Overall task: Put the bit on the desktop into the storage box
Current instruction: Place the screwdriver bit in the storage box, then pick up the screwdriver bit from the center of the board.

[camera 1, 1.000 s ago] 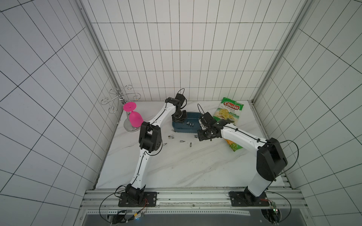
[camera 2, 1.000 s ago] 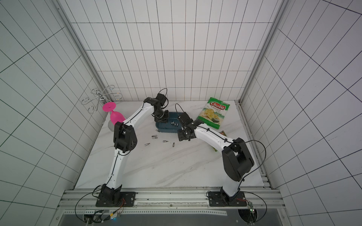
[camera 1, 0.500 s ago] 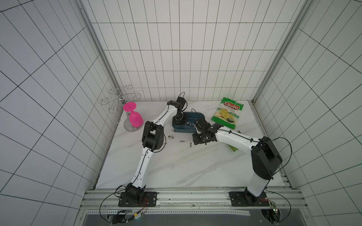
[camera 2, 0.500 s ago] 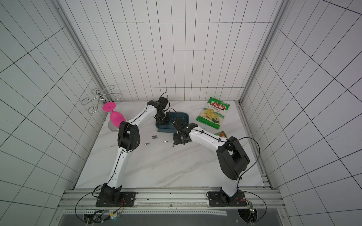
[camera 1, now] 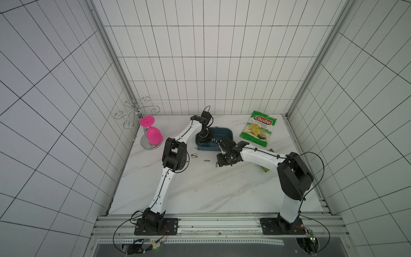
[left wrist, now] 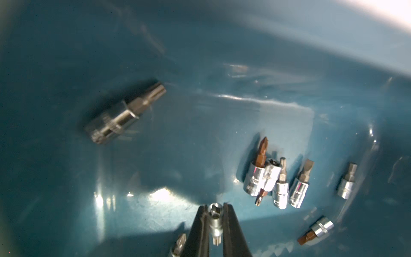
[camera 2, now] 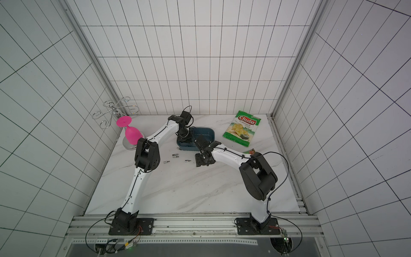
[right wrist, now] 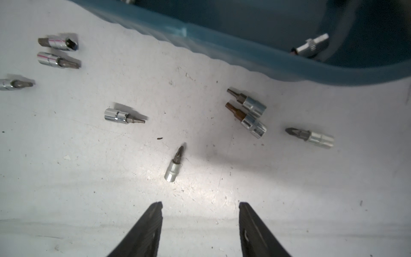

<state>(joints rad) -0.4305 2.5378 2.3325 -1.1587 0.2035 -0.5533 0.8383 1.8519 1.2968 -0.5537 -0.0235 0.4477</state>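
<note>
Right end effector released, jaws apart over surface; Phillips bit lies just ahead, 7 other bits scattered beyond. Farther: storage box, left end effector inside, clenched on socket bit.

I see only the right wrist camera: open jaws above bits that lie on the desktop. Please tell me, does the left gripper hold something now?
Observer: Yes. The left gripper is shut on a bit, above the floor of the storage box.
Operator: Are other bits already inside the box?
Observer: Yes. Several loose bits lie on its floor, four of them close together.
</note>
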